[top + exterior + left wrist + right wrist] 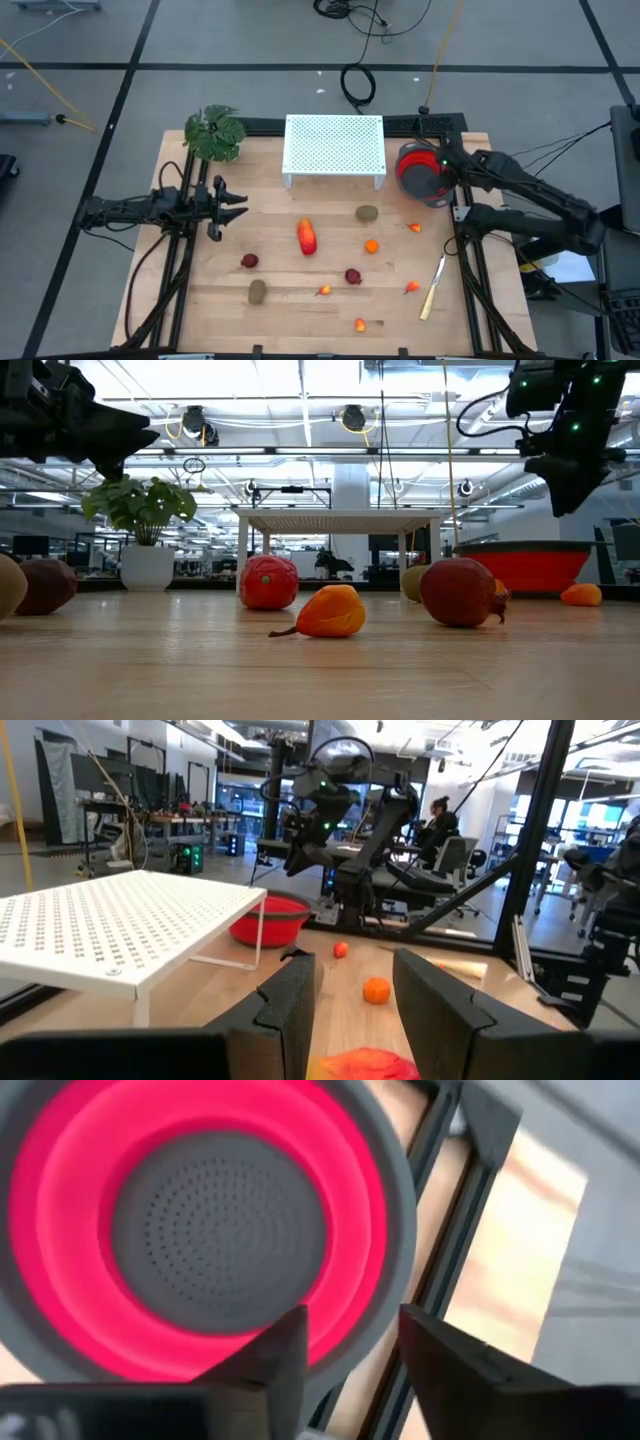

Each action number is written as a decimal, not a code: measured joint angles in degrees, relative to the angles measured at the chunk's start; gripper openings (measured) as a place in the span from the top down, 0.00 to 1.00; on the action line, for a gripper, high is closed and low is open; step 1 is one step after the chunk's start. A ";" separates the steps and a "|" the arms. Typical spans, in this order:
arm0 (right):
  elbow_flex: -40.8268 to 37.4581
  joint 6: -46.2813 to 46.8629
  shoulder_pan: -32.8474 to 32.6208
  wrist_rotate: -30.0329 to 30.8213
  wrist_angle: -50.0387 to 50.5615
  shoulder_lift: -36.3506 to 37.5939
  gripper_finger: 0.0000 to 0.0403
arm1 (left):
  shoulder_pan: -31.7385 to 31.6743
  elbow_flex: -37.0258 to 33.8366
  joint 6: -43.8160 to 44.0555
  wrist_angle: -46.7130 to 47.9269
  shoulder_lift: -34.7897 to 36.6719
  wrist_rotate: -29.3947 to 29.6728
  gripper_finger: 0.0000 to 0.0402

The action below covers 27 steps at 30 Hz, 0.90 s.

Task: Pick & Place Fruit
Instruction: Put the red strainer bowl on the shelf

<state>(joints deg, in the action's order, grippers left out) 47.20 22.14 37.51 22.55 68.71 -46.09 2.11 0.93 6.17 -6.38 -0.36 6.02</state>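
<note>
Several toy fruits lie on the wooden table: a long red-orange piece (307, 237), olive ovals (367, 213) (257, 291), dark red rounds (249, 261) (353, 277), an orange ball (371, 246) and small orange and red bits (415, 228) (411, 288). My left gripper (228, 205) (355, 1000) hovers open at the table's left, pointing at the long piece (365, 1065). My right gripper (437, 160) (345, 1345) is open above the red colander (420, 172) (190, 1230). The colander's grey perforated bottom shows no fruit.
A white perforated rack (334, 148) stands at the far middle, a leafy plant (215, 133) at the far left. A pale-handled knife (432, 290) lies near the right edge. A person sits in the room beyond (440, 820). Black frame rails run along both table sides.
</note>
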 joint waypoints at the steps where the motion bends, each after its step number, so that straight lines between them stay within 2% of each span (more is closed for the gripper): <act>1: 0.00 1.03 0.83 -1.18 0.67 0.00 0.57 | 0.00 0.00 0.00 0.32 0.00 0.00 0.66; 5: -0.50 5.26 4.06 -3.27 1.66 -0.07 0.48 | 0.00 0.00 0.00 0.64 0.00 0.00 0.66; 10: -1.93 8.86 7.05 -3.10 3.08 -0.20 0.44 | 0.01 0.00 0.15 0.62 0.00 0.02 0.66; 15: -4.53 13.10 9.46 -3.17 2.30 -0.66 0.45 | 0.02 0.00 0.17 0.64 0.00 0.02 0.66; 21: -9.94 13.61 11.48 -4.50 -2.44 -0.95 0.48 | 0.02 0.00 0.25 0.62 0.00 0.02 0.66; 27: -10.08 17.33 13.75 -6.10 -4.29 -1.18 0.51 | 0.00 0.00 0.31 0.59 0.00 0.02 0.66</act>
<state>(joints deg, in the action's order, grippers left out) 37.12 39.47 51.25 16.45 64.42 -47.27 2.11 0.93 6.48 -5.78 -0.36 6.04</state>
